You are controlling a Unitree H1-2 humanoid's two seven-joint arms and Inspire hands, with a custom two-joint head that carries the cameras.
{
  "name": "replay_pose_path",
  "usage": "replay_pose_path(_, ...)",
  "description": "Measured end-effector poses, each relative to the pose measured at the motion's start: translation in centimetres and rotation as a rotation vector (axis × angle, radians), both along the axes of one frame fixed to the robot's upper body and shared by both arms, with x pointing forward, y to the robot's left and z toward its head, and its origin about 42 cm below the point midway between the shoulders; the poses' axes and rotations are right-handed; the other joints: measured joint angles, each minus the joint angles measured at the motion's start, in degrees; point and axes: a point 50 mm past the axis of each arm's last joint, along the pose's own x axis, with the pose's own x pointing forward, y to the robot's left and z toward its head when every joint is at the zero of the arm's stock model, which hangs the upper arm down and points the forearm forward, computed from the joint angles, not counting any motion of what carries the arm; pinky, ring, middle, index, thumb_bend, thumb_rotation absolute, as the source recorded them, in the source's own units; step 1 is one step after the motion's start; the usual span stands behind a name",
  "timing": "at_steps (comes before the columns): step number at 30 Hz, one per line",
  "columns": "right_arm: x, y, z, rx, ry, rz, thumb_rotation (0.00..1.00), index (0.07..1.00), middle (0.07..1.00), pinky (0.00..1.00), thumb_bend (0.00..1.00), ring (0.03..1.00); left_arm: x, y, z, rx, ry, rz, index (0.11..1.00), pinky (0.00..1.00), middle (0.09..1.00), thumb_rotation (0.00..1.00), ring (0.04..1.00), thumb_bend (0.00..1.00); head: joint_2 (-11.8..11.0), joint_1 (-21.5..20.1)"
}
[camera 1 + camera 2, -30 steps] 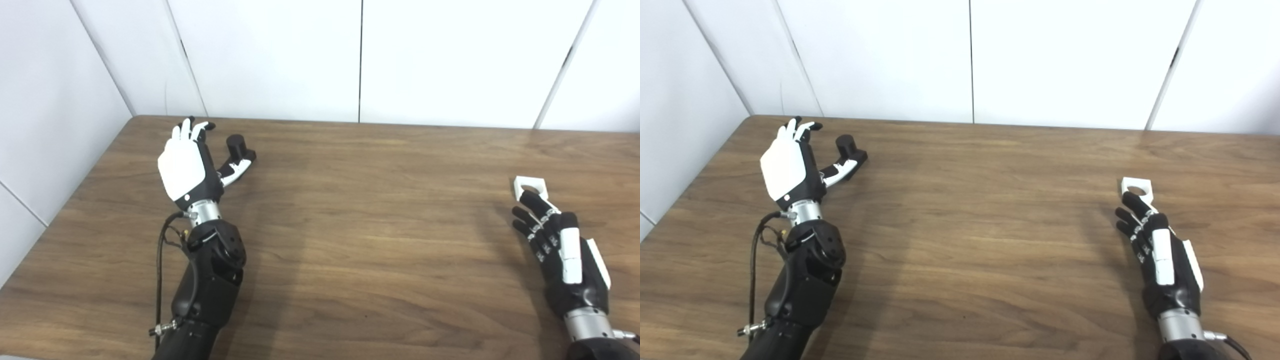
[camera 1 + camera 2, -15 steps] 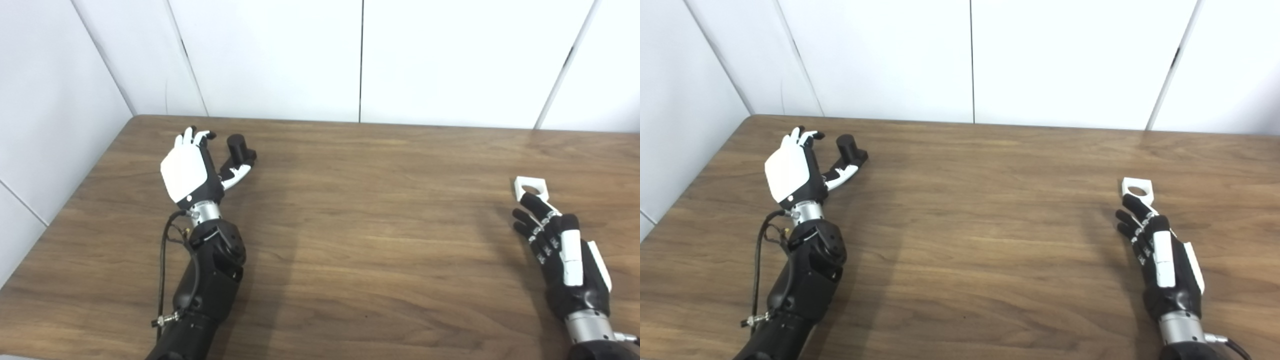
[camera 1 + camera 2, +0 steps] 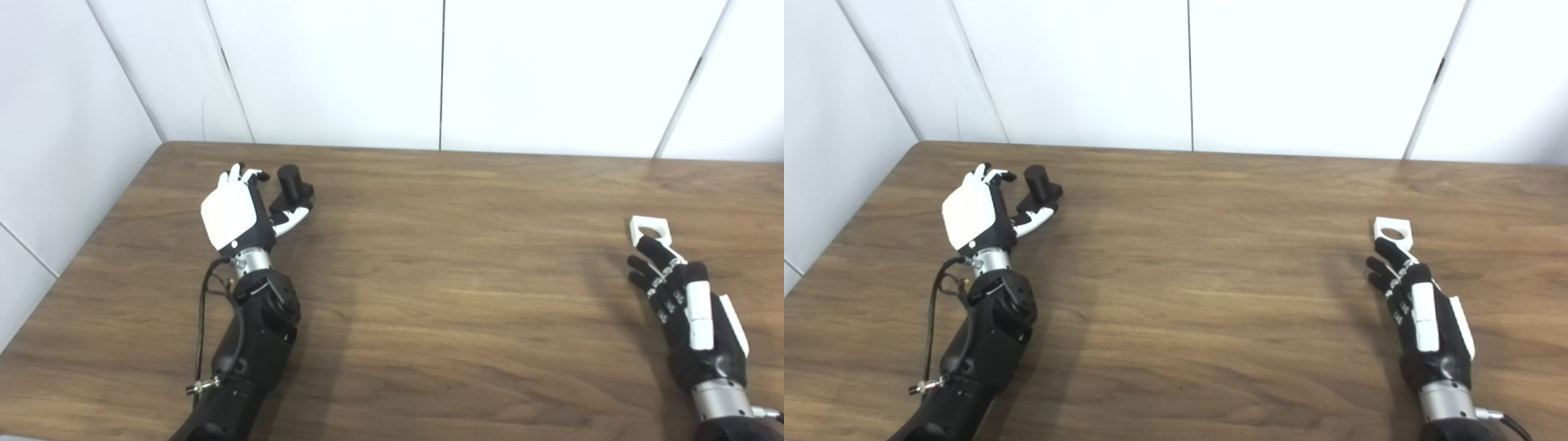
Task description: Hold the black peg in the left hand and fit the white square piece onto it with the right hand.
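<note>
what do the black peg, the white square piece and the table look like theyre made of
Black peg: probably plastic, matte; evenly dark with no glint.
White square piece: likely plastic too, possibly printed; flat opaque white, crisp edges, a clean round hole.
Table: wood or wood-look laminate, which one is unclear; brown grain streaks under a soft satin sheen.

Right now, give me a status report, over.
Left hand open beside black peg, not gripping. Right hand open, fingertips at white square piece. Nothing between them on table.
</note>
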Motion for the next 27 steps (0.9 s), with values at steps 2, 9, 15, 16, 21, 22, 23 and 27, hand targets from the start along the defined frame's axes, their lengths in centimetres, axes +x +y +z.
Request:
replay_pose_path(2, 0.0, 0.0, 0.1, 0.000, -0.005, 0.000, 0.90, 0.807, 0.885, 0.88, 0.69, 0.858, 0.0, 0.1, -0.4, -0.006, 0.012, 0.003, 0.673, 0.89, 0.915, 0.40, 0.921, 0.84, 0.00, -0.09)
replay_pose_path(9, 0.0, 0.1, 0.2, -0.002, -0.007, -0.001, 0.91, 0.801, 0.876, 0.86, 0.68, 0.850, 0.4, 0.5, -0.9, -0.003, 0.036, 0.010, 0.665, 0.88, 0.913, 0.40, 0.917, 0.83, 0.09, -0.26)
replay_pose_path(15, -0.1, 0.1, 0.2, -0.006, -0.007, -0.005, 0.92, 0.798, 0.872, 0.84, 0.69, 0.846, 0.9, 0.6, -1.0, 0.006, 0.046, 0.012, 0.652, 0.87, 0.912, 0.39, 0.918, 0.83, 0.00, -0.70)
replay_pose_path(16, -0.2, 0.0, 0.3, -0.010, -0.008, -0.008, 0.92, 0.798, 0.872, 0.84, 0.69, 0.846, 1.1, 0.6, -1.0, 0.008, 0.045, 0.011, 0.652, 0.86, 0.911, 0.39, 0.917, 0.83, 0.00, -0.70)
replay_pose_path(21, -0.3, 0.1, 0.6, -0.013, -0.019, -0.009, 0.90, 0.788, 0.864, 0.83, 0.69, 0.836, 1.7, 1.0, -1.1, 0.020, 0.061, 0.015, 0.652, 0.85, 0.909, 0.41, 0.915, 0.84, 0.00, -1.05)
replay_pose_path(22, -0.3, 0.1, 0.6, -0.013, -0.019, -0.008, 0.90, 0.787, 0.864, 0.83, 0.69, 0.834, 1.8, 1.1, -1.1, 0.020, 0.062, 0.016, 0.652, 0.85, 0.908, 0.41, 0.915, 0.84, 0.00, -1.06)
replay_pose_path(23, -0.3, 0.1, 0.6, -0.012, -0.019, -0.009, 0.90, 0.786, 0.863, 0.83, 0.69, 0.832, 1.8, 1.1, -1.1, 0.019, 0.062, 0.016, 0.652, 0.86, 0.908, 0.41, 0.915, 0.84, 0.00, -1.06)
replay_pose_path(27, -0.4, 0.1, 0.5, -0.012, -0.018, -0.010, 0.91, 0.794, 0.870, 0.84, 0.70, 0.838, 2.0, 1.0, -1.2, 0.023, 0.071, 0.011, 0.652, 0.87, 0.911, 0.42, 0.918, 0.84, 0.00, -1.14)
